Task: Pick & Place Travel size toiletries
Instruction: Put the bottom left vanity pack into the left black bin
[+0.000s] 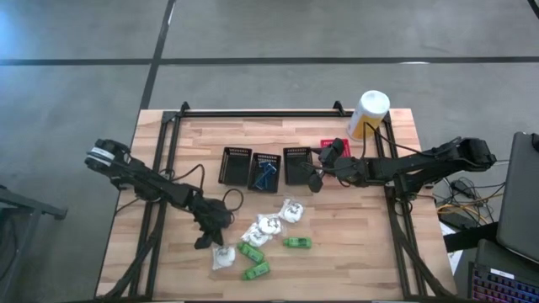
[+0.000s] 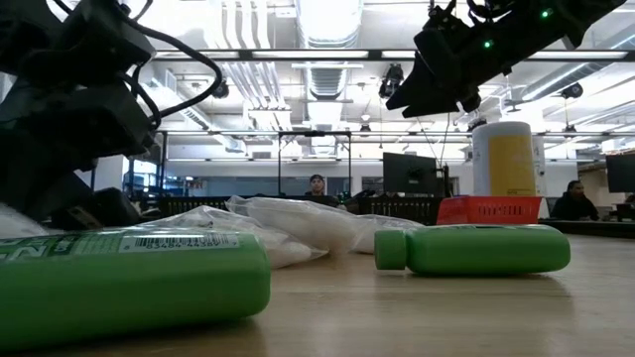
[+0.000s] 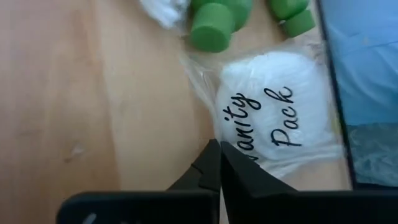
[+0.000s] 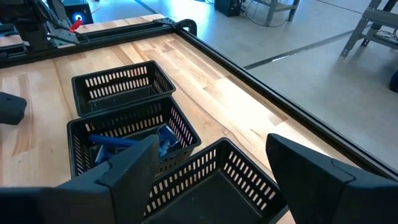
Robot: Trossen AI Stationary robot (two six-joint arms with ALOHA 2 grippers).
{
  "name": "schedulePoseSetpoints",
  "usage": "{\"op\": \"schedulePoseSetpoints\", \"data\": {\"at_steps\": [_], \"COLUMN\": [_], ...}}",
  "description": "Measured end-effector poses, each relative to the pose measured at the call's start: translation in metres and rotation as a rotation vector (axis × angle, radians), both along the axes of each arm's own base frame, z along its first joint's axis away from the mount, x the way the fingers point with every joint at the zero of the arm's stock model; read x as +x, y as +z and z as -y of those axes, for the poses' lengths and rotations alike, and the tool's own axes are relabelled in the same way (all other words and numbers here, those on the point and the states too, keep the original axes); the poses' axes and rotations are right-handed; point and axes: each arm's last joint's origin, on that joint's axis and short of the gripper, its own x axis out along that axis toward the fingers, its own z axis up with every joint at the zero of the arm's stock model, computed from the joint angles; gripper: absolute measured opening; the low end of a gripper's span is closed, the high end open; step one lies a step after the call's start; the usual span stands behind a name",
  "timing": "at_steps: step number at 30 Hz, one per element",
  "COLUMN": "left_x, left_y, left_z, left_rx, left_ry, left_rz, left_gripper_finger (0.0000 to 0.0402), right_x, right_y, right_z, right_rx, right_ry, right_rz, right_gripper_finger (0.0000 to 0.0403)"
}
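Several travel size toiletries lie on the wood table: white clear-wrapped packs (image 1: 292, 210) (image 1: 261, 229), green bottles (image 1: 296, 242) (image 1: 257, 271), and a white "Vanity Pack" (image 3: 273, 109) at the near left of the group. My left gripper (image 1: 205, 241) is down at that pack's left side, shut at the edge of its wrapper (image 3: 219, 155). My right gripper (image 4: 211, 168) hovers open over the rightmost black basket (image 1: 296, 166), with nothing between its fingers. My left gripper has its shut fingertips on the clear wrapper's edge (image 3: 208, 134) at one side of the Vanity Pack. It comes slanting down from the table's left. One finger (image 3: 249, 180) covers the start of the printed word. The pack lies flat on the table.
Three black mesh baskets stand in a row mid-table. The middle one (image 1: 267, 171) holds a blue item. A red basket (image 1: 334, 147) and a tall white-and-yellow canister (image 1: 369, 114) stand at the far right. Bare wood lies to the left (image 1: 168, 151) of the baskets.
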Motion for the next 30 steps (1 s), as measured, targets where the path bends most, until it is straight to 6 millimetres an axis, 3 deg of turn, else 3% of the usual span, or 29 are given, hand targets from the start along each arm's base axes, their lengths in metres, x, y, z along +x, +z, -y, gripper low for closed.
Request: {"op": "schedulePoseSetpoints", "data": {"at_steps": [10,21,30], "left_x": [0.008,0.009,-0.004], "left_y": [0.02,0.083,0.118], "left_z": [-0.002,-0.01,-0.026], "left_rx": [0.248,0.541,0.865], "left_ry": [-0.011,0.043,0.13], "left_rz": [-0.119,-0.058,0.0], "left_gripper_finger": [0.0002,0.0001,0.0001], "right_x": [0.0,0.0,0.0], "right_y": [0.0,0.0,0.0], "right_z": [0.0,0.0,0.0], "right_rx": [0.0,0.0,0.0], "right_ry": [0.0,0.0,0.0], "right_rz": [0.002,0.0,0.0], "right_gripper_finger": [0.0289,0.032,0.0337]}}
